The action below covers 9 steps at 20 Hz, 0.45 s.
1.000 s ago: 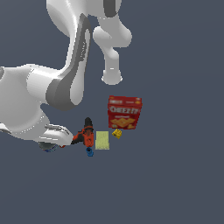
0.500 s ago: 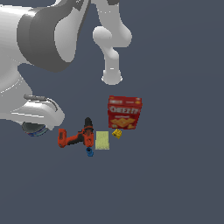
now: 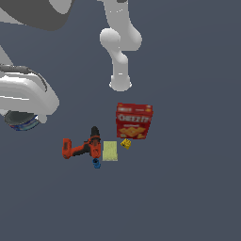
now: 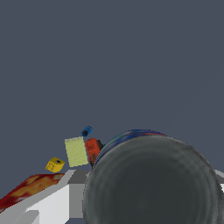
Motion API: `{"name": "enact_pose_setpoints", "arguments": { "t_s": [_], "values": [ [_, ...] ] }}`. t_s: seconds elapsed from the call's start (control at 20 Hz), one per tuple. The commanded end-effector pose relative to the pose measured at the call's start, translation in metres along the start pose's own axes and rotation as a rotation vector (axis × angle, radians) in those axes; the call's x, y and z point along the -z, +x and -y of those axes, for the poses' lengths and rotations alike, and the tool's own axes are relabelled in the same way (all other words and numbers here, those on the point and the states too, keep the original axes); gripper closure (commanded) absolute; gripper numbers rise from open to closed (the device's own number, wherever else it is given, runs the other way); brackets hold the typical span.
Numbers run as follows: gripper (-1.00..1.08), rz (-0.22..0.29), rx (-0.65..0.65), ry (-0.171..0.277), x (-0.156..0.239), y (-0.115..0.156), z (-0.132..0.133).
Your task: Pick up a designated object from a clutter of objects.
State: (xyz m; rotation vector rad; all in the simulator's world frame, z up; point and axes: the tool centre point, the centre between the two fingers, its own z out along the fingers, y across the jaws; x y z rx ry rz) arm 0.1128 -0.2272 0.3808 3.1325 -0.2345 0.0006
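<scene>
At the exterior view's left edge, the dark round can [image 3: 21,123] with its bluish rim hangs under the bulky white wrist of the arm [image 3: 26,96], lifted clear of the grey floor [image 3: 188,188] and well apart from the rest of the clutter. The wrist view shows the same can [image 4: 151,179] filling the foreground right against the camera, so it appears to be carried by the pincer. The fingers themselves show at either side of the can in the wrist view, held apart by its width.

Moving rightward, the orange-red drill [image 3: 81,147] lies on its side on the floor, with the tiny blue piece [image 3: 96,163] just beside it and the pale yellow-green pad [image 3: 110,151] next along. The small yellow cube [image 3: 125,143] sits near the lower edge of the red Cheez-It box [image 3: 134,121].

By this reading, the pick is essentially made and the step in hand is the lift. What remains calls for holding the grip steady and keeping the can raised away from the drill.
</scene>
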Motion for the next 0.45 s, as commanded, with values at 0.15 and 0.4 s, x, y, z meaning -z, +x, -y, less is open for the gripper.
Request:
{"name": "enact_pose_setpoints", "arguments": {
  "t_s": [0.15, 0.4],
  "values": [
    [1.08, 0.0, 0.001, 0.0, 0.0169, 0.0001, 0.0007],
    [1.08, 0.0, 0.001, 0.0, 0.0181, 0.001, 0.0006]
  ]
}}
